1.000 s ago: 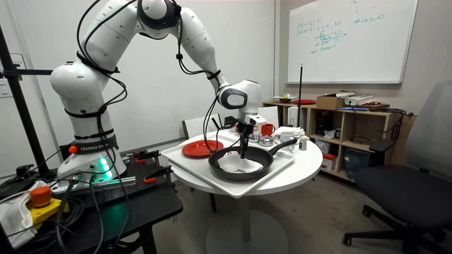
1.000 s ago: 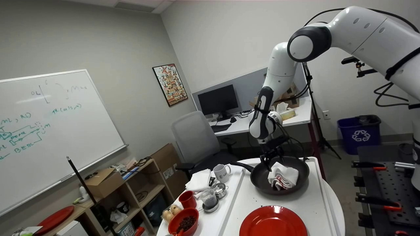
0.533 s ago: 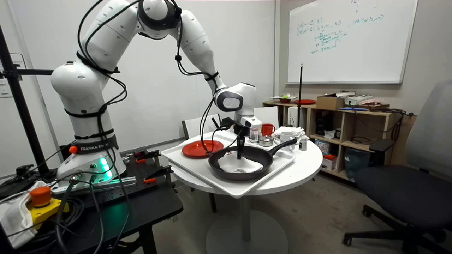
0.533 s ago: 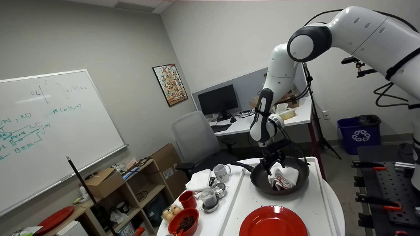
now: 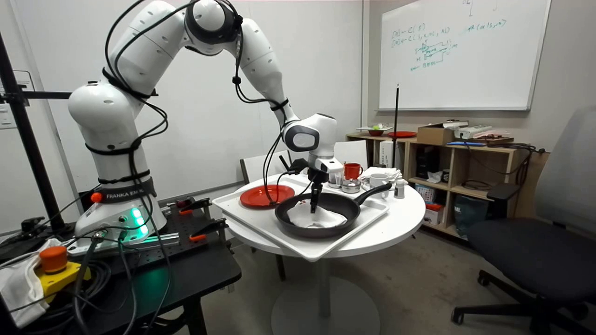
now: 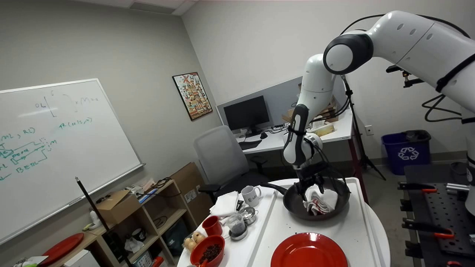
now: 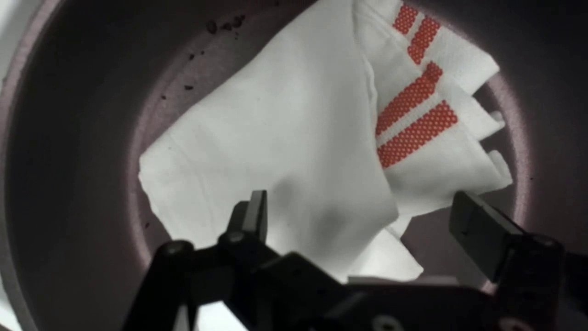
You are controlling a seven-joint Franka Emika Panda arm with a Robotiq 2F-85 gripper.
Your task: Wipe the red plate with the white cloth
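The bright red plate [image 5: 267, 196] lies flat on the white tray [image 5: 247, 222]; it also shows in an exterior view [image 6: 308, 256]. The white cloth [image 7: 294, 115] with red stripes lies folded in the dark pan [image 7: 59, 138]. The cloth also shows in both exterior views [image 5: 333, 218] [image 6: 322, 203]. My gripper [image 7: 360, 207] is open and points down over the cloth, with nothing held. In the wrist view its left finger is over the cloth and its right finger is by the cloth's edge. Whether the fingertips touch the cloth, I cannot tell. The red plate is out of the wrist view.
The pan's handle [image 5: 373, 191] points toward a white mug [image 6: 251, 195]. A red cup [image 6: 212, 225], a red bowl of dark beans [image 6: 220, 244], metal tins [image 5: 350, 186] and a folded white cloth pile [image 6: 225, 204] stand beside the tray. Dark crumbs [image 7: 211, 26] lie in the pan.
My gripper has moved down closer to the cloth and slightly toward the plate's side. It stays open. The cloth, pan and plate have not moved.
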